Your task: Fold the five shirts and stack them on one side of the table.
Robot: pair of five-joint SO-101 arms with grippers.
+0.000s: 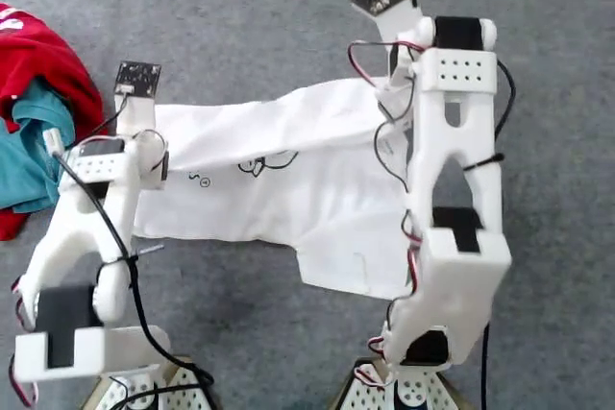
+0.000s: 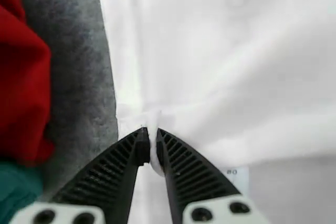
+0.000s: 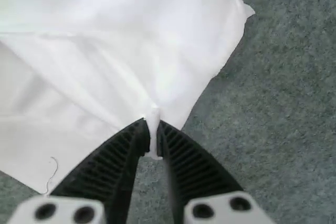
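Left wrist view: my left pincer point(image 2: 149, 148) clamps the white shirt point(image 2: 226, 61) at its edge just beside the red shirt point(image 2: 21, 77); my right pincer point(image 3: 152, 140) clamps the end farthest from it; a fold seems in hand; next, both must carry this edge over together; the long axis points away from the red shirt.

Overhead, 2 wrist cams share shirt point(image 1: 307, 194).

the white shirt point(image 1: 288, 180) is thin, matt cloth, smooth with soft creases, on a grey table cover point(image 1: 240, 26) of rough, fuzzy felt-like fabric. the left gripper point(image 2: 150, 132) and right gripper point(image 3: 151, 125) have matt black ribbed plastic fingers on smooth white plastic bodies. at ten o'clock, the red shirt point(image 1: 38, 55) and teal shirt point(image 1: 34, 151) are matt cloth.
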